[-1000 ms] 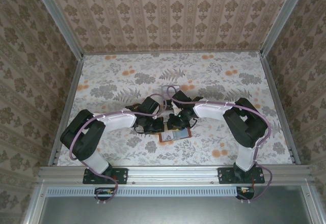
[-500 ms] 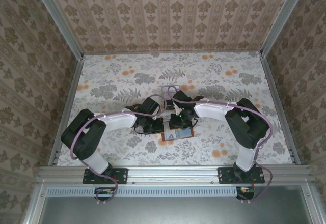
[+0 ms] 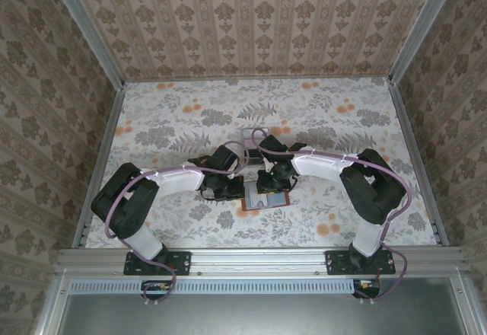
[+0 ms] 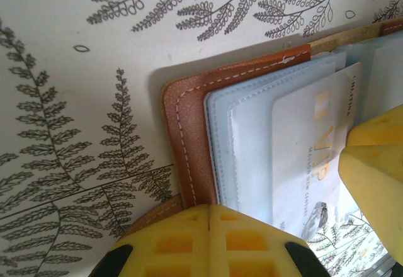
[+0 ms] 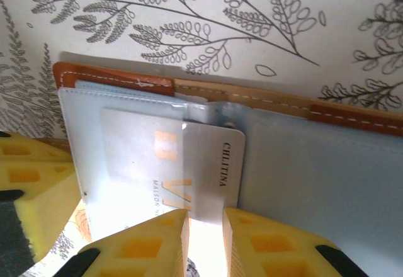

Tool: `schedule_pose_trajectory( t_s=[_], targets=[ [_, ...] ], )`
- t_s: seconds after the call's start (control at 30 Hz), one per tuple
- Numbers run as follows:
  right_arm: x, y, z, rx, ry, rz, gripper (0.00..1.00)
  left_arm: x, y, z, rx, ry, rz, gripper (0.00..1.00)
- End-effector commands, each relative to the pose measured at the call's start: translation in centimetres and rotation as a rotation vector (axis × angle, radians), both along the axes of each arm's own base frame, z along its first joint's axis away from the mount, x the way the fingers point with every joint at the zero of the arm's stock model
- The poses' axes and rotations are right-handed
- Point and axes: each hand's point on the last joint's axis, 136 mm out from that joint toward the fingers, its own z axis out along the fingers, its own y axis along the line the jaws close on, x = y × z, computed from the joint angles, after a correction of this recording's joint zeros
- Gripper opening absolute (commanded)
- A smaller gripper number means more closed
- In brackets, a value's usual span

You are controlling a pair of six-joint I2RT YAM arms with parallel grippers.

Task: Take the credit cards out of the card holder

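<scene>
The open holder (image 3: 262, 201) was pinned at its edge by the left claw (image 4: 210, 242), pads together, seemingly so the card (image 5: 208, 163) partly out of its pocket could be drawn by the right claw (image 5: 206, 242) still part open at it.

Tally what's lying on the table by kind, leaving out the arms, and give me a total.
card holder: 1
credit card in sight, partly out of its pocket: 1
clear tray: 1
Total: 3
</scene>
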Motion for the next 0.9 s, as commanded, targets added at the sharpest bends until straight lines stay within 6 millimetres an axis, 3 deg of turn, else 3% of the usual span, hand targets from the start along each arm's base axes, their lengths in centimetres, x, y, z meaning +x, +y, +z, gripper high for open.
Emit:
schedule_pose_trajectory(
  t_s=[0.0, 0.27, 0.5, 0.67, 0.87],
  targets=[
    [0.1, -0.6, 1.1, -0.018, -0.02, 0.004, 0.24, -1.1, 2.0, -1.6, 0.11, 0.036, -0.008, 0.0],
    [0.1, 1.0, 2.5, 0.091, -0.022, -0.001, 0.26, 0.5, 0.1, 1.9, 0.03, -0.029, -0.005, 0.01],
    [0.0, 0.7, 1.6, 0.104, 0.008, -0.006, 0.26, 1.0, -1.3, 3.4, -0.016, -0.044, -0.022, 0.01],
    [0.0, 0.5, 0.6, 0.1, 0.025, -0.009, 0.26, 1.1, -2.1, 2.6, -0.027, -0.021, -0.037, 0.01],
    [-0.2, 0.6, -0.3, 0.111, 0.05, -0.009, 0.26, 0.3, -1.5, 0.0, 0.019, 0.034, -0.042, 0.01]
  ],
)
